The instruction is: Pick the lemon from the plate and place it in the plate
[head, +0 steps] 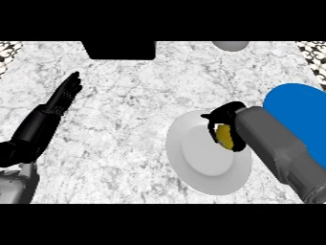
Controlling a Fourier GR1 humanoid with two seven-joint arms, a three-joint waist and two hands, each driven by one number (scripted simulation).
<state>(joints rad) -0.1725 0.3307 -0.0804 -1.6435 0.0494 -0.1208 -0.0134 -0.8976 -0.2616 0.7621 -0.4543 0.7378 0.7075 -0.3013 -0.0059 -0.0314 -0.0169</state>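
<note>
Lemon (pixel 226 137) sits pinched in the right hand's (pixel 223 119) curled fingers above the white plate (pixel 206 158); lift clear, then carry to the blue plate (pixel 308 119).

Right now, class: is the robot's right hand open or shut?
Shut: the black right hand curls its fingers round the yellow lemon, over the round white plate's right rim.

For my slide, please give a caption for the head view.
Right hand curled round the lemon over the white plate, blue plate beside.
</note>
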